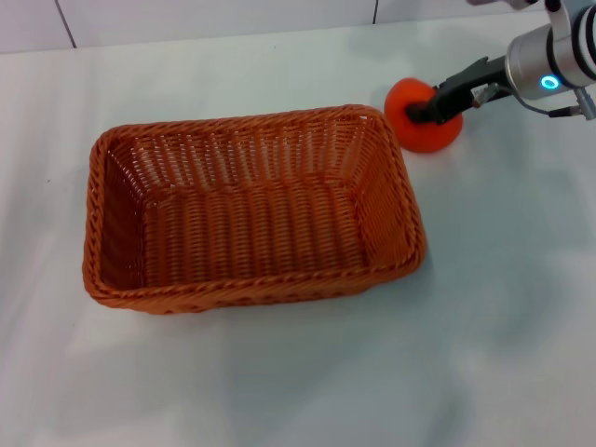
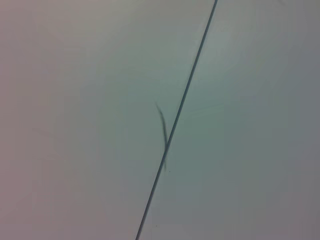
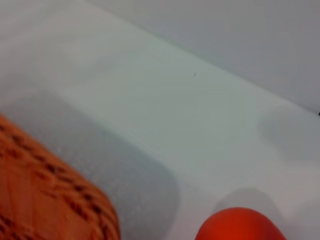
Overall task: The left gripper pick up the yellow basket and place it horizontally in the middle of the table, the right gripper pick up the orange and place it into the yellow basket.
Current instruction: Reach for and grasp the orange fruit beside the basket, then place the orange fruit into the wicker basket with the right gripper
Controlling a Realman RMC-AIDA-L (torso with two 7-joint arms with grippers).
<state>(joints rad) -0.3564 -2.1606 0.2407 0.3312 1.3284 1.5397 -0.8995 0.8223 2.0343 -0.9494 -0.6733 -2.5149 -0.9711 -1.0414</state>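
The orange [image 1: 424, 119] sits on the table [image 1: 503, 279], just beside the far right corner of the yellow basket [image 1: 251, 209]; whether the two touch, I cannot tell. My right gripper [image 1: 421, 112] reaches in from the right, arm sloping down from the silver wrist with its cyan light, black fingers [image 1: 445, 102] lying over the orange's top. Jaws clamped on it or merely resting against it: I cannot tell. The basket lies flat, long side across the table, nothing in it. My right wrist view catches only the orange's top [image 3: 240, 225] and one basket corner [image 3: 50, 195]. My left gripper shows nowhere; its wrist view holds a pale surface with a thin dark seam [image 2: 175, 125].
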